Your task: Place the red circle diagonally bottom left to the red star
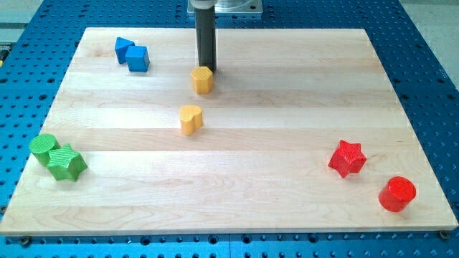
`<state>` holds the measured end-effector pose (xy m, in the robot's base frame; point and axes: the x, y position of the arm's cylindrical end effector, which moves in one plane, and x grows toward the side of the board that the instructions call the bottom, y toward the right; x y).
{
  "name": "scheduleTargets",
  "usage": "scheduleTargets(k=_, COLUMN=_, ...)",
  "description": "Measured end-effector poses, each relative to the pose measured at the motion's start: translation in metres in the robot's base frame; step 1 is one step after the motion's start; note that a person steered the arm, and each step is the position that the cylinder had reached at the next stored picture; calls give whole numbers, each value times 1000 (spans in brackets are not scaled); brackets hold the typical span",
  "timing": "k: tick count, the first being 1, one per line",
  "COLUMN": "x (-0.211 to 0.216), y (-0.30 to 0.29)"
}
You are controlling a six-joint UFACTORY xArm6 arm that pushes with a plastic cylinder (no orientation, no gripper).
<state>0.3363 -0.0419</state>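
Note:
The red circle (396, 193) lies near the board's bottom right corner. The red star (347, 158) sits just up and to the left of it, a small gap between them. My tip (208, 69) is far away at the view's top centre, right behind a yellow hexagon block (202, 79) and about touching its top right edge.
A yellow heart block (190, 119) lies below the hexagon. Two blue blocks (132, 54) sit together at the top left. A green circle (43, 147) and a green star (66, 163) touch at the left edge. The wooden board (287, 86) lies on a blue perforated table.

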Motion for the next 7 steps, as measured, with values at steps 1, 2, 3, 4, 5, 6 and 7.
scheduleTargets(k=1, x=55, y=-15)
scheduleTargets(k=2, x=45, y=19)
scheduleTargets(k=3, x=46, y=167)
scheduleTargets(k=4, x=61, y=308)
scheduleTargets(k=5, x=175, y=322)
scheduleTargets(k=6, x=255, y=335)
scheduleTargets(k=7, x=271, y=271)
